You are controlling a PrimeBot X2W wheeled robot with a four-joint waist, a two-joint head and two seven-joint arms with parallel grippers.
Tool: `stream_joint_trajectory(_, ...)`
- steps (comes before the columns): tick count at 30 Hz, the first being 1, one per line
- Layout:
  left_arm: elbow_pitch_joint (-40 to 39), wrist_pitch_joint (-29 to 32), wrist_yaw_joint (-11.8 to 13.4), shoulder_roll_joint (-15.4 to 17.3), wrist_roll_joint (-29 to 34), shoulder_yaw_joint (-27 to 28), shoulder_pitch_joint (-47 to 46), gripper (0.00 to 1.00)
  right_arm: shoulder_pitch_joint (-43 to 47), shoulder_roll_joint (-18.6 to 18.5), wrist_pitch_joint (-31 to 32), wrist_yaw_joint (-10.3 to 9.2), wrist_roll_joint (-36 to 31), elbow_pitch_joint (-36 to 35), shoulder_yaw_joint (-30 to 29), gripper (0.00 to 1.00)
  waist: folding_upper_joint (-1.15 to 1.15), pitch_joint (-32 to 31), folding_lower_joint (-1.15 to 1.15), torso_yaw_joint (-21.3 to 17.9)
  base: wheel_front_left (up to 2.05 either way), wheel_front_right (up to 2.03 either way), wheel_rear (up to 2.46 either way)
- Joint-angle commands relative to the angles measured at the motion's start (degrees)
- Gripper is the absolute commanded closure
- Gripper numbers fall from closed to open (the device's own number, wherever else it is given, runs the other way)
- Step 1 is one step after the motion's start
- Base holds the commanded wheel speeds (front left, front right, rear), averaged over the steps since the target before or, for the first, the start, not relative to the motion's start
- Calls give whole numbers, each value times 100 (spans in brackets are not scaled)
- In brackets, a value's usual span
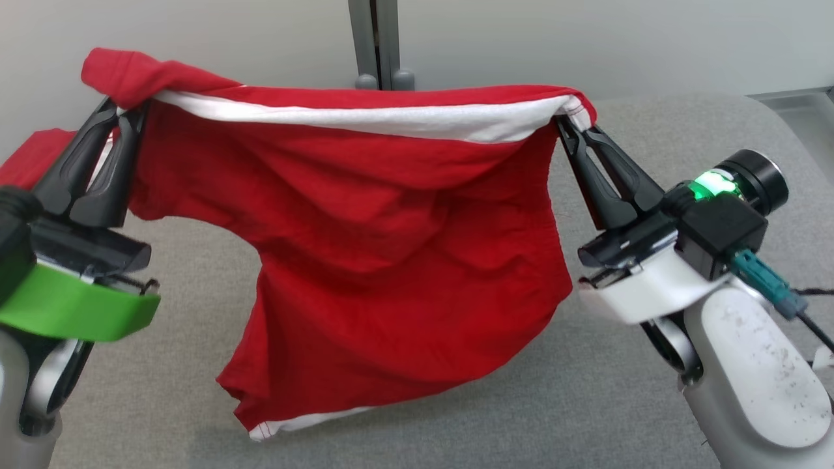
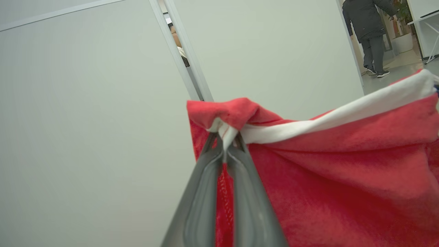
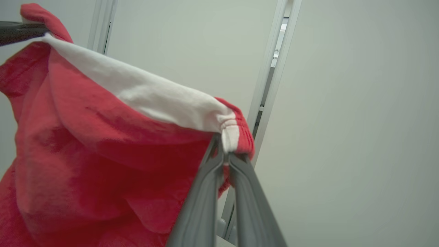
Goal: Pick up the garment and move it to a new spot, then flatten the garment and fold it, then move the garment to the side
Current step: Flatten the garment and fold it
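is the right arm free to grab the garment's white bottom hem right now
Probably not as things stand: the right end effector is shut on one end of the garment's white band, the left end effector on the other. The hem hangs unobstructed, but reaching it means letting go.

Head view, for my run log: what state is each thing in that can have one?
garment: held up, stretched between both claws by its white-banded edge, lower part hanging loose.
left claw: shut on one end of that edge.
right claw: shut on the other end.
wrist light: lit green.
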Motion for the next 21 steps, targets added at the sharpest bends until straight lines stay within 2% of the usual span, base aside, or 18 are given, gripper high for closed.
stream_joint_trajectory(1,141,16,-9,34,-83,-67,-214,100,-195,-67,45,-6,41,130,36,100,0,348,0,-29,0,0,0)
stream_joint_trajectory(7,923,13,-39,51,-273,-473,-1253,100,-1423,-39,73,-6,109,1083,364,100,0,1114,0,-96,0,0,0)
stream_joint_trajectory(13,2034,-286,-46,70,-319,-931,-2992,100,-3203,189,-219,-6,-120,2367,287,100,0,1783,0,-144,0,0,0)
stream_joint_trajectory(16,2643,-579,-46,-58,-223,-1159,-3841,100,-3917,342,-377,-6,-324,2908,195,100,0,2024,0,-166,0,0,0)
stream_joint_trajectory(21,3497,-1114,-47,-364,-190,-1457,-4489,100,-4438,551,-529,-6,-512,3555,-10,100,0,2316,0,-198,0,0,0)
